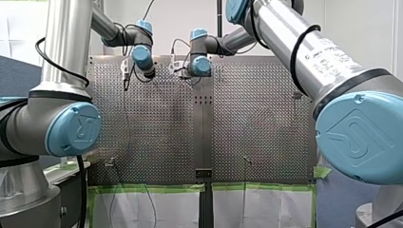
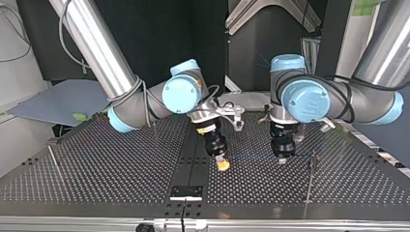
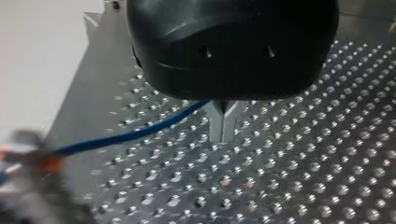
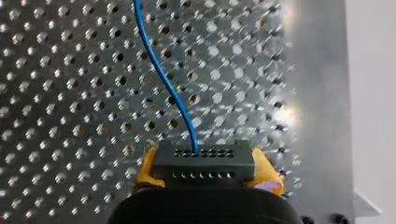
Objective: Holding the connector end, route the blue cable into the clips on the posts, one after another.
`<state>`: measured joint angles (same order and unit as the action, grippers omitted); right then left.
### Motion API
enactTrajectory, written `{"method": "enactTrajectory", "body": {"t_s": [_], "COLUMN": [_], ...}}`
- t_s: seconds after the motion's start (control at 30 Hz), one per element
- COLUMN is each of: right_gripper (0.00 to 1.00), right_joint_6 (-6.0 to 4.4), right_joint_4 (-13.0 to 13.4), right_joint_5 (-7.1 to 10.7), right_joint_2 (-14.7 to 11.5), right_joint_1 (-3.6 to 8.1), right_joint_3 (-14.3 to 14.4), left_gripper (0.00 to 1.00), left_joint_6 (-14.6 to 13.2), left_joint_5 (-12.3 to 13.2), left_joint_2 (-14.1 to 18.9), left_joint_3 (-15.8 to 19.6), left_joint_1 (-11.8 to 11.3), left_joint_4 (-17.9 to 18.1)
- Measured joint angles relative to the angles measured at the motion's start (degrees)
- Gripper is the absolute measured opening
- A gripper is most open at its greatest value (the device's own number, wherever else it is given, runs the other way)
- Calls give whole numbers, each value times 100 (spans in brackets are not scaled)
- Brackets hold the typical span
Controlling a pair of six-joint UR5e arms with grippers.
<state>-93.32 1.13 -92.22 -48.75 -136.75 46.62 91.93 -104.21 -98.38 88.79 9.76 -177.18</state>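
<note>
Clamping the dark connector (image 4: 203, 169) between yellow pads (image 4: 145, 167), my right gripper (image 4: 205, 163) is closed on it. The blue cable (image 4: 161, 74) leaves the connector's far face over the perforated table (image 4: 70, 93). Away from the connector, my left gripper (image 3: 223, 123) is pinched together on that cable.

Blue cable (image 4: 163, 79) thin, curving off dark grey multi-hole connector (image 4: 203, 161) nipped in my right gripper (image 4: 205, 171); farther stretch meets my left gripper (image 3: 223, 126).
</note>
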Motion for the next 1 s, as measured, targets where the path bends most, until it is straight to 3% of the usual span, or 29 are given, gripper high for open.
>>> {"method": "enactTrajectory", "body": {"t_s": [0.37, 0.83, 1.0], "right_gripper": [0, 0, 0], "right_joint_6": [41, 49, 49], "right_joint_4": [-15, -5, 1], "right_joint_5": [-85, -119, -253], "right_joint_2": [0, 3, 2], "right_joint_1": [107, 160, 163], "right_joint_3": [453, 858, 997], "left_gripper": [0, 0, 0], "left_joint_6": [-22, 90, 153], "left_joint_5": [-258, -517, -594], "left_joint_2": [-273, -660, -860], "left_joint_3": [1, 4, 15], "left_joint_1": [251, 595, 680], "left_joint_4": [-38, -44, -4]}}
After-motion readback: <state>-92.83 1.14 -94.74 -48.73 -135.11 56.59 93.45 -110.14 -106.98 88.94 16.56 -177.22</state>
